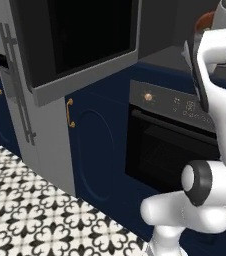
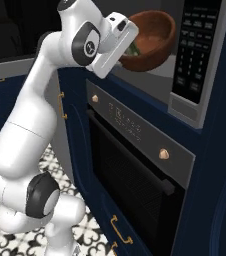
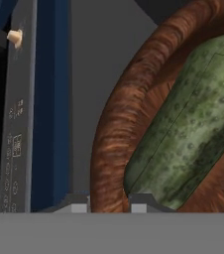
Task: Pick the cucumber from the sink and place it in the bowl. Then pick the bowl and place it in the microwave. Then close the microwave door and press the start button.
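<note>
The cucumber (image 3: 188,124) lies inside the bowl (image 2: 152,40), so the first step is done and the second is in hand: getting the bowl into the microwave (image 2: 197,55). In the right base view the bowl hangs tilted at the mouth of the microwave's grey cavity, above the oven (image 2: 135,165) and beside the keypad panel. The tool (image 3: 109,201) is narrowly parted, its tips sitting either side of the bowl's near rim in the hand view, which looks like a pinch on that rim. Whether the bowl already rests on the cavity floor I cannot tell. The door (image 1: 80,45) stands swung wide open in the left base view.

My judgement: the next move calls for carrying the bowl deeper and level, setting it down on the floor well back from its front edge so the door can shut, then releasing.
</note>
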### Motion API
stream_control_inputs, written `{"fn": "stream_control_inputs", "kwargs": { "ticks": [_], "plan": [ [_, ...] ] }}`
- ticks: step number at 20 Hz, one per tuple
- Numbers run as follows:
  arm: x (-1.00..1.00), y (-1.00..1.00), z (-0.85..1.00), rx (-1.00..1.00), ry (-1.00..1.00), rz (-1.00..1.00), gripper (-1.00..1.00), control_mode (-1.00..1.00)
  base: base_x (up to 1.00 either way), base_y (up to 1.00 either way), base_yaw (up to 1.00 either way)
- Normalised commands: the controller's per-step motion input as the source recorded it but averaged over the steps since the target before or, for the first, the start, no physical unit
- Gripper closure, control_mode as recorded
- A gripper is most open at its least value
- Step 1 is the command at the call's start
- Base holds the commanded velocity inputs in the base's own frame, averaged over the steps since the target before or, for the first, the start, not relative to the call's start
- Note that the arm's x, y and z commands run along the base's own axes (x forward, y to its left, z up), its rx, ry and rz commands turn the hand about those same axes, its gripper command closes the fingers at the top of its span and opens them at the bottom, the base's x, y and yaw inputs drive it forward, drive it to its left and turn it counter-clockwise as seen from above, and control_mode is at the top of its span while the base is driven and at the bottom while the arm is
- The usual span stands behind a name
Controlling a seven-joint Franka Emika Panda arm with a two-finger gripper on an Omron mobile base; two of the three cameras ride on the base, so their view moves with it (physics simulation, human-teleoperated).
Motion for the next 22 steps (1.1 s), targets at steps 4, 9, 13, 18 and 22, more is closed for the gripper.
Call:
{"fn": "stream_control_inputs", "kwargs": {
  "ticks": [4,9,13,18,22],
  "plan": [
    [0.61,-0.21,0.00,0.10,0.09,0.00,1.00,-1.00,0.00,0.00,0.00],
    [0.65,-0.07,0.00,0.00,0.02,0.00,1.00,-1.00,0.00,0.00,0.00],
    [0.54,-0.14,0.00,0.00,0.00,0.00,1.00,-1.00,0.00,0.00,0.00],
    [0.52,-0.37,0.00,0.00,0.00,0.00,1.00,-1.00,0.00,0.00,0.00],
    [0.27,-0.32,-0.19,0.00,0.00,0.00,1.00,-1.00,0.00,0.00,0.00]
  ]
}}
